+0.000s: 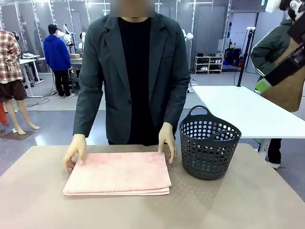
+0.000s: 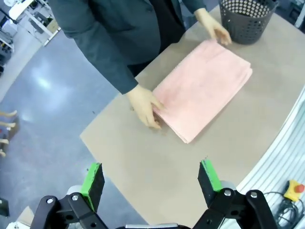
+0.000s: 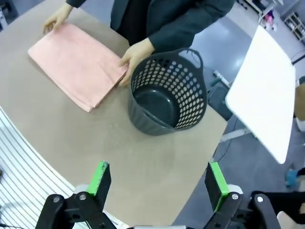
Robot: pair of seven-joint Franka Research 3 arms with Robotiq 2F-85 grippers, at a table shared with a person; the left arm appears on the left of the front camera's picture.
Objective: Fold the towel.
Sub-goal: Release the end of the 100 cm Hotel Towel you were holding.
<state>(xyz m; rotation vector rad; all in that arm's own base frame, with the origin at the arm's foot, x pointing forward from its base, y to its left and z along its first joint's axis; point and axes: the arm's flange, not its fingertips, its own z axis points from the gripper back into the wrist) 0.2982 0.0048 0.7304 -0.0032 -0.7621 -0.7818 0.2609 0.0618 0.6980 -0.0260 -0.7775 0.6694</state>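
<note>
You have the pale salmon-pink terry towel [image 1: 117, 172] lying folded into a flat rectangle on the beige-brown tabletop [image 1: 248, 205]. It sits just left of the dark grey perforated plastic basket with loop handles [image 1: 209, 143], near it but not touching. Stacked edges show along the towel's near side. There seem to be several layers, though the front view is too soft for you to count them.

The person in the dark grey jacket stands at the far side with both hands down on the towel's far edge. One hand [image 1: 75, 152] presses the corner away from the basket. The other hand [image 1: 167, 142] rests at the corner beside the basket, in the gap between cloth and basket wall.

Your left gripper [image 2: 150, 177] hangs above the table, well apart from the towel, its green-padded fingers [image 2: 93, 179] spread wide with nothing between them. Your right gripper [image 3: 157, 178] hangs over the near table edge with the basket ahead of it, fingers [image 3: 214, 180] likewise spread wide and holding nothing.
</note>
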